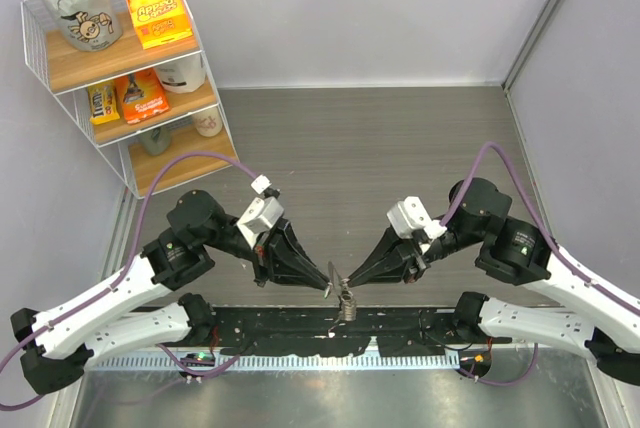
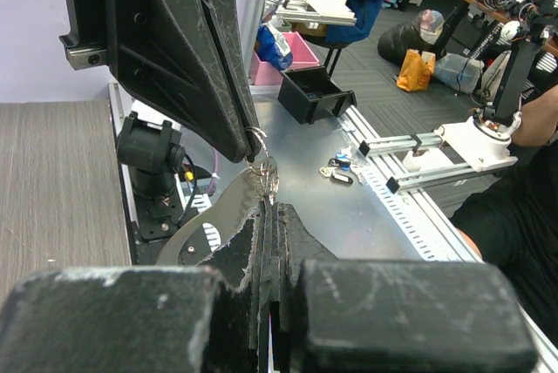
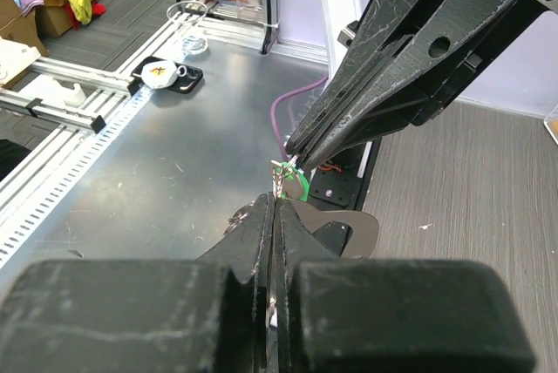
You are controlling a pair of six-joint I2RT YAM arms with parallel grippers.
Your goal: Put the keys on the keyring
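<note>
My two grippers meet tip to tip over the table's near edge: the left gripper (image 1: 328,286) and the right gripper (image 1: 352,281), both shut. The silvery keyring (image 1: 346,306) hangs between and below them. In the right wrist view my right gripper (image 3: 273,202) pinches the glittering keyring (image 3: 279,178), which runs up to the left gripper's tip (image 3: 292,152). The green-headed key (image 3: 301,186) sits just behind the chain; I cannot tell whether it is threaded on. In the left wrist view my left gripper (image 2: 268,207) pinches the keyring (image 2: 267,174), whose ring touches the right gripper's tip (image 2: 251,152).
A white wire shelf rack (image 1: 130,68) with boxes and bottles stands at the far left. The arm bases and a black rail (image 1: 330,333) lie under the grippers. Several small loose keys (image 2: 338,169) lie on the metal bench, with a black bin (image 2: 309,94) beyond.
</note>
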